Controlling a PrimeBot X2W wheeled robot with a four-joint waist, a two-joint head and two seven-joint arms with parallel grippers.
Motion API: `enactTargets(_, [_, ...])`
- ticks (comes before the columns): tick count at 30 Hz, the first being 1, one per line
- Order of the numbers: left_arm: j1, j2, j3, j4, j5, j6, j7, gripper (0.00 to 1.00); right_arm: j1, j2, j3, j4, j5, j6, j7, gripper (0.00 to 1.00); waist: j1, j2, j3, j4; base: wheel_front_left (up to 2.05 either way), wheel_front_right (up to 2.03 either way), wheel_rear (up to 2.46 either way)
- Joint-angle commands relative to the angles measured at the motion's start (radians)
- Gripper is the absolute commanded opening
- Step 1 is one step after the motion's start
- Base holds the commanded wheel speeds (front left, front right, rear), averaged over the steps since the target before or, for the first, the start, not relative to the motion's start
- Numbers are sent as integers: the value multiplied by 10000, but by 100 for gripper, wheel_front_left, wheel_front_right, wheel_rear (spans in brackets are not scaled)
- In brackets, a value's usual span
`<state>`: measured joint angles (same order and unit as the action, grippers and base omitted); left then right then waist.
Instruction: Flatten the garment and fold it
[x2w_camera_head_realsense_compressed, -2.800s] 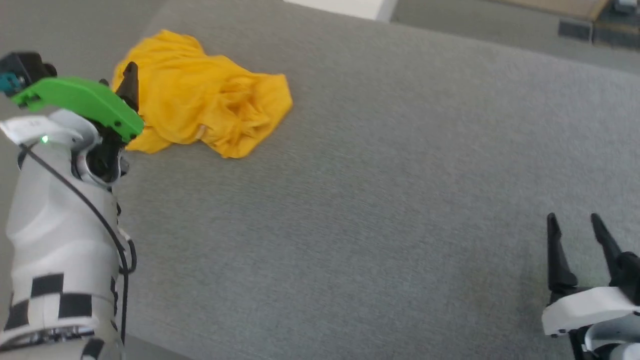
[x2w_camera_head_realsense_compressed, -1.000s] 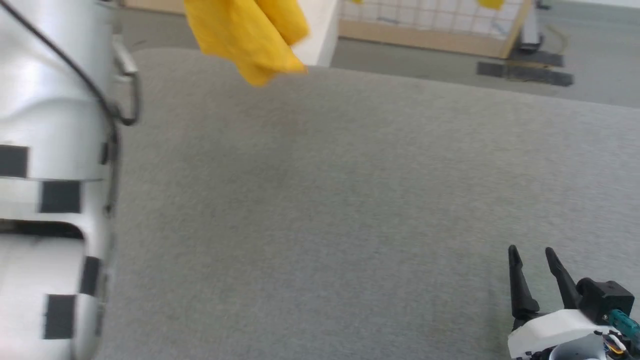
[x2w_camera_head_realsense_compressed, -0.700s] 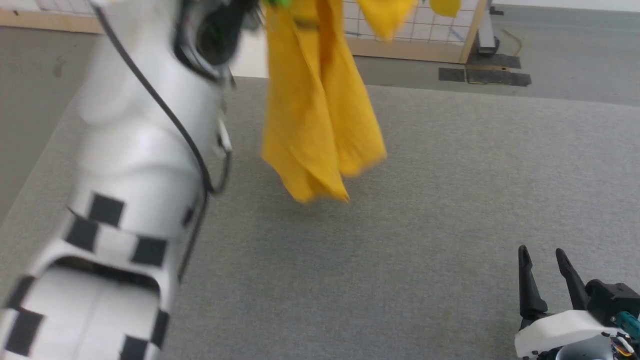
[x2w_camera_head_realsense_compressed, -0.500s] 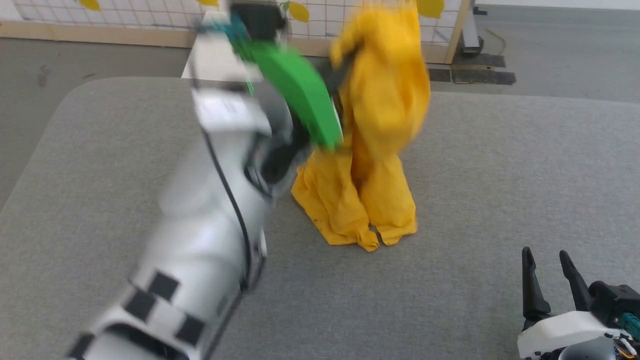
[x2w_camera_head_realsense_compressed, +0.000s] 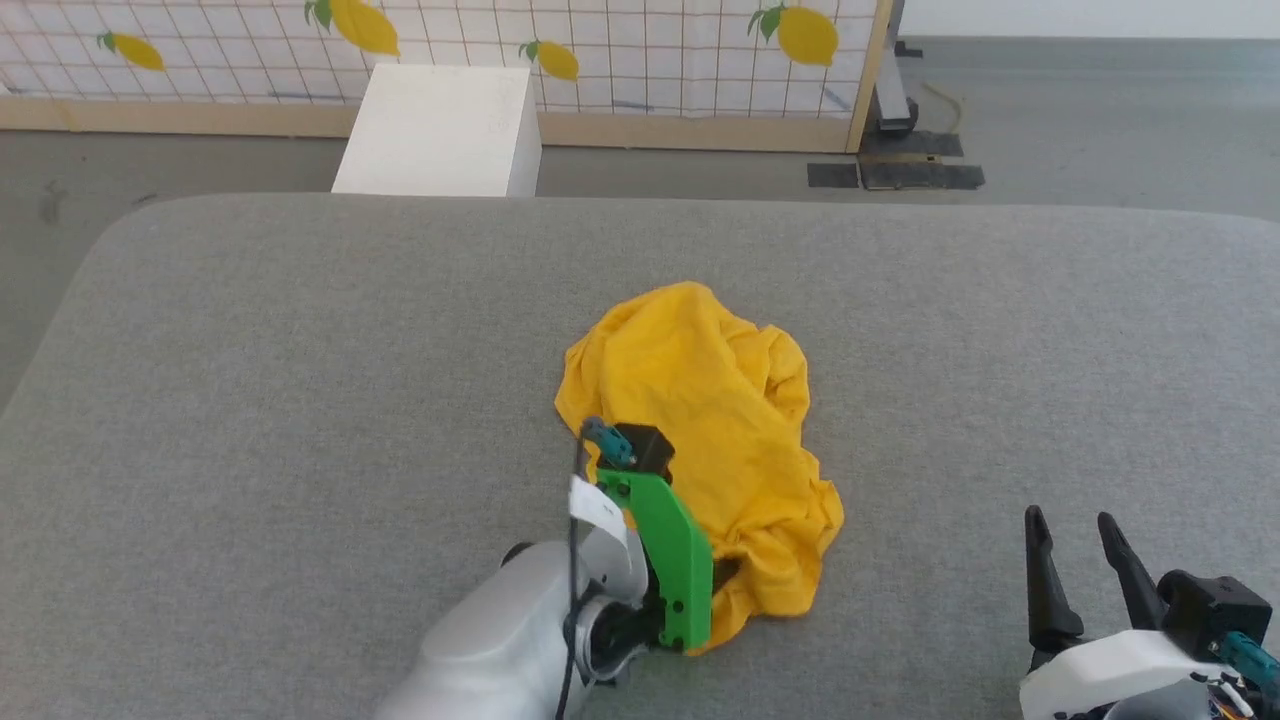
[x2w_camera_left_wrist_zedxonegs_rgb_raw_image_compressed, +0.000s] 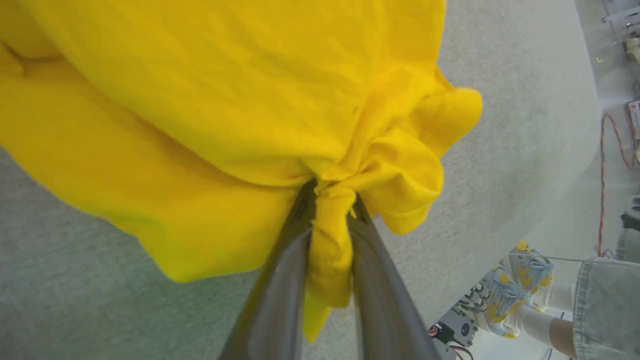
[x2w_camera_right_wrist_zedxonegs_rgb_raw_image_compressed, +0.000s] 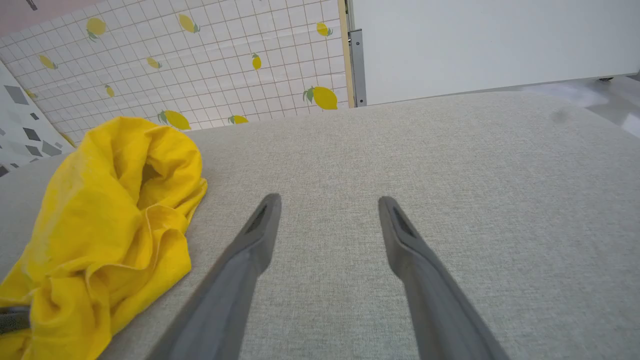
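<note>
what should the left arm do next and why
Probably open the left end effector and back off: it pinches a bunched fold of the shirt, which lies crumpled on the grey surface, so nothing can be flattened from this grip. The right end effector is open, clear of it.

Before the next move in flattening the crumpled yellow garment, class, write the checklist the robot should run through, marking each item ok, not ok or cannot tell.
1. The mustard-yellow soft fabric garment rests on the grey fabric-covered surface: ok.
2. It lies flat: not ok, it is a crumpled heap.
3. The left gripper has fabric between its fingers: ok, a bunched fold.
4. Which part is pinched, hem, sleeve or collar: cannot tell.
5. The right gripper is open and empty: ok.
6. It is apart from the garment: ok.
</note>
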<state>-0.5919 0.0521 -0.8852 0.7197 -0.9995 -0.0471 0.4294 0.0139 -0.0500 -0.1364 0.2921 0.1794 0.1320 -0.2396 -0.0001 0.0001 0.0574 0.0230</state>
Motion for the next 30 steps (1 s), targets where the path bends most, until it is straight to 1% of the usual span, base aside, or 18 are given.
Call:
enactTargets(1, [-22, -16, 257, -214, -452, 83, -147, 100, -34, -3, 18, 65, 74, -13, -83, 100, 1, -1, -169, 39, 0, 0, 0])
enactTargets(6, [-367, 61, 1614, -962, -1648, 140, -711, 100, 109, -3, -30, 190, 143, -13, -128, 100, 1, -1, -553, 232, 0, 0, 0])
enactTargets(8, [-537, 364, 2122, -1232, -1777, 201, -1119, 100, 166, -3, -53, 214, 152, -13, -140, 100, 1, -1, -690, 333, 0, 0, 0])
enactTargets(10, [-614, 699, 2724, -1490, -1877, 288, -1773, 100, 195, -3, -75, 217, 172, -13, -149, 100, 1, -1, -777, 401, 0, 0, 0])
enactTargets(14, [-480, 1587, 3795, -2060, -1545, 315, -3737, 100, 201, -3, -78, 183, 225, -13, -161, 100, 1, -1, -893, 458, 0, 0, 0])
enactTargets(16, [-239, 2086, 4058, -2288, -1120, 420, -4617, 100, 196, -3, -66, 155, 197, -13, -166, 100, 1, -1, -935, 472, 0, 0, 0])
enactTargets(18, [121, 2547, 4290, -2573, -653, 616, -5539, 100, 192, -3, -67, 142, 186, -13, -168, 100, 1, -1, -961, 474, 0, 0, 0])
enactTargets(19, [341, 2925, 4226, -2688, -113, 866, -5992, 100, 197, -3, -68, 121, 186, -13, -168, 100, 1, -1, -972, 472, 0, 0, 0])
enactTargets(22, [1084, 3502, 4329, -3121, 788, 1415, -6677, 100, 227, -3, -79, 42, 187, -13, -162, 100, 1, -1, -947, 464, 0, 0, 0])
enactTargets(25, [1939, 3794, 4515, -3816, 1753, 1801, -6884, 100, 225, -3, -73, -9, 197, -13, -73, 100, 1, -1, -843, 481, 0, 0, 0])
enactTargets(26, [2168, 3813, 4620, -4097, 2071, 1872, -6897, 100, 212, -3, -68, -35, 196, -13, -50, 100, 1, -1, -777, 485, 0, 0, 0])
enactTargets(28, [2726, 3707, 5028, -4817, 2892, 2036, -6904, 100, 173, -3, -57, -100, 177, -13, -11, 100, 1, -1, -665, 494, 0, 0, 0])
enactTargets(30, [3391, 3387, 5394, -5422, 3520, 2046, -6907, 100, 123, -3, -40, -151, 161, -13, 116, 100, 1, -1, -522, 502, 0, 0, 0])
